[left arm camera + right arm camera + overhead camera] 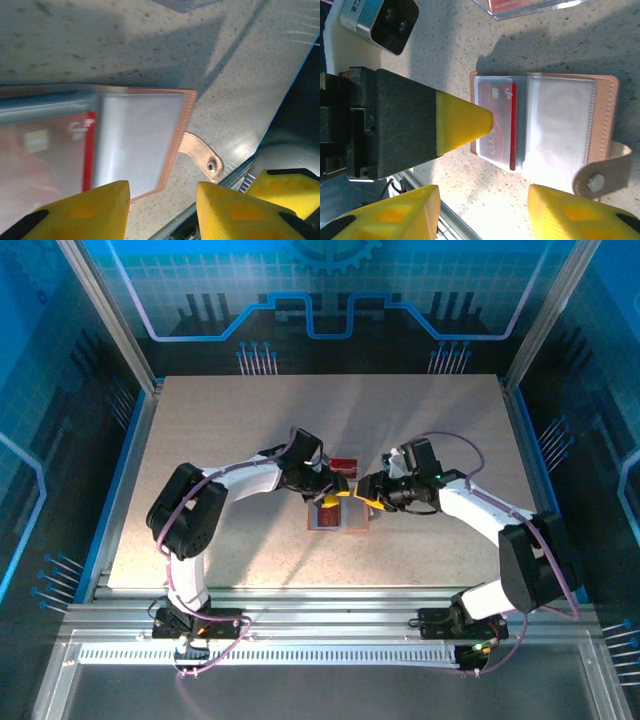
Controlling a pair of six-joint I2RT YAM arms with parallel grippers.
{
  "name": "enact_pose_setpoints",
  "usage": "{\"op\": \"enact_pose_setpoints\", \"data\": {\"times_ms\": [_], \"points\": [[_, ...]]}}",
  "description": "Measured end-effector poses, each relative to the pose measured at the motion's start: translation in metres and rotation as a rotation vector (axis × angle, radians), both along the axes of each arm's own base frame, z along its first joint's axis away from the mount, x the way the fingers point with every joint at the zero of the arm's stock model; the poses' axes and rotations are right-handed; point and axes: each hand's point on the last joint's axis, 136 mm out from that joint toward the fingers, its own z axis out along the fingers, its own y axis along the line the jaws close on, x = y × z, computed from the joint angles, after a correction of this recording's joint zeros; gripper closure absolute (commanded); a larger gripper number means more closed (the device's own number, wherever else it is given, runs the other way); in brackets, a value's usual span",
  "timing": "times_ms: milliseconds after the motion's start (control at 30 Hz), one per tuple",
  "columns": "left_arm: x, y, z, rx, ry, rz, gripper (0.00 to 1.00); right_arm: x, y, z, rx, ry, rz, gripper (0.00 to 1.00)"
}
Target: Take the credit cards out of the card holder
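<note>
The card holder (555, 125) lies spread open on the table, with its grey pockets up and its tab (605, 175) at the right. A red credit card (496, 120) sits in its left pocket, seen close in the left wrist view as the credit card (45, 150) inside the card holder (140, 140). My left gripper (162, 210) stands open, one fingertip (465, 122) over the holder's left pocket and bare table between the jaws. My right gripper (485, 215) is open above the far part of the holder's right half. From above, the left gripper (329, 498) and right gripper (367, 497) flank the card holder (340, 518).
A clear plastic tray (343, 465) with a red card in it stands just beyond the holder; its edge is the clear tray (520, 7) at the top of the right wrist view. Open table lies all around. A metal rail (330, 600) runs along the near edge.
</note>
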Motion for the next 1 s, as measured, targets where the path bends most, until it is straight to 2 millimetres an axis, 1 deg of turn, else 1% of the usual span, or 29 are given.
{"op": "enact_pose_setpoints", "data": {"times_ms": [100,233,433,567,800,1000], "points": [[-0.004,0.013,-0.004,0.009,0.013,0.022,0.61,0.000,0.010,-0.006,-0.006,0.016,0.025,0.52],[-0.008,0.025,-0.008,0.015,0.017,0.044,0.62,0.004,0.024,-0.009,-0.008,0.027,0.054,0.54],[-0.013,0.038,-0.017,0.021,0.028,0.069,0.68,0.005,0.041,-0.015,-0.016,0.044,0.091,0.59],[-0.016,0.040,-0.021,0.022,0.032,0.073,0.74,0.006,0.047,-0.024,-0.027,0.063,0.105,0.62],[-0.011,0.039,-0.019,0.009,0.008,0.075,0.84,0.003,0.050,-0.044,-0.050,0.112,0.116,0.70],[-0.014,0.043,-0.025,0.017,0.019,0.076,0.87,0.000,0.054,-0.054,-0.062,0.136,0.126,0.73]]}}
